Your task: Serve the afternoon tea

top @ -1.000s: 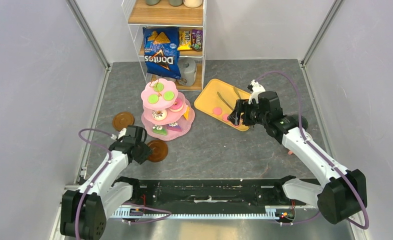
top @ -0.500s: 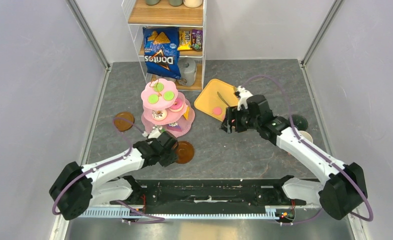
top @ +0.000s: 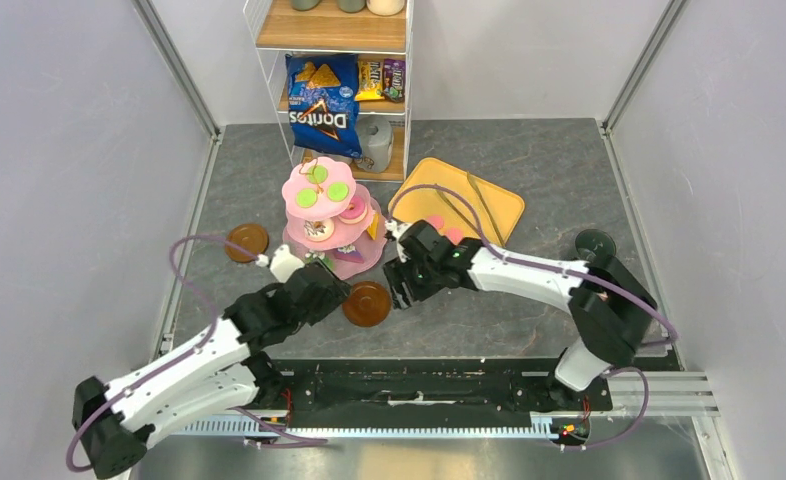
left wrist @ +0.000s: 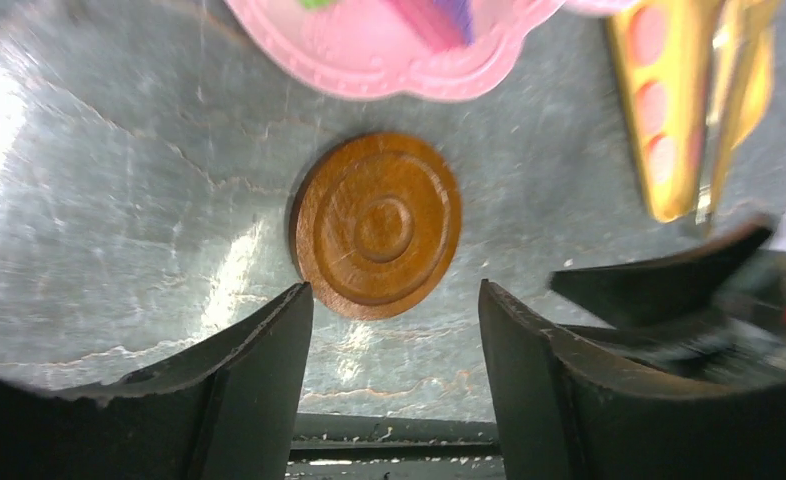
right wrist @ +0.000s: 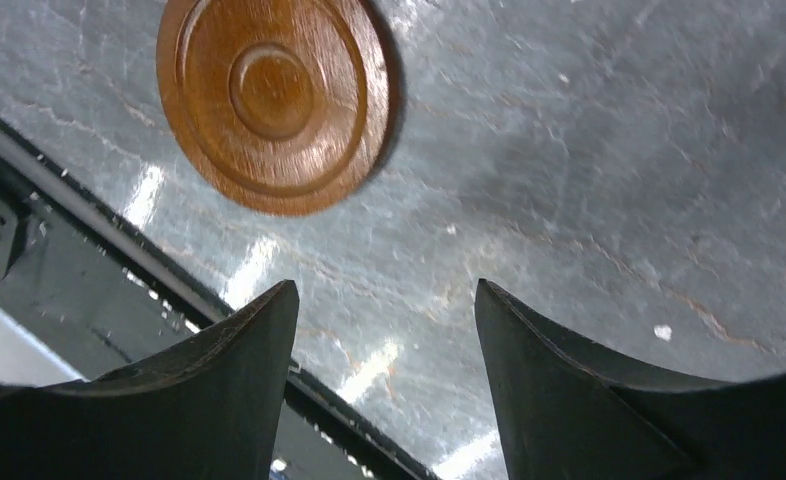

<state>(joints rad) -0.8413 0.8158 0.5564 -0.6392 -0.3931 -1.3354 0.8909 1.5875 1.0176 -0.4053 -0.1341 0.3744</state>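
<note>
Far behind, a bag reads "Doritos"; the left gripper, now half open and empty, has released the brown saucer just beyond its tips, and the right gripper, open, seemingly empty, has swung alongside.

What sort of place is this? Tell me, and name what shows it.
Likely a robot test booth staged as a tea corner: plain grey walls framed with metal rails, two arms bolted to the table edge, a pink toy cake stand and a snack shelf.
</note>
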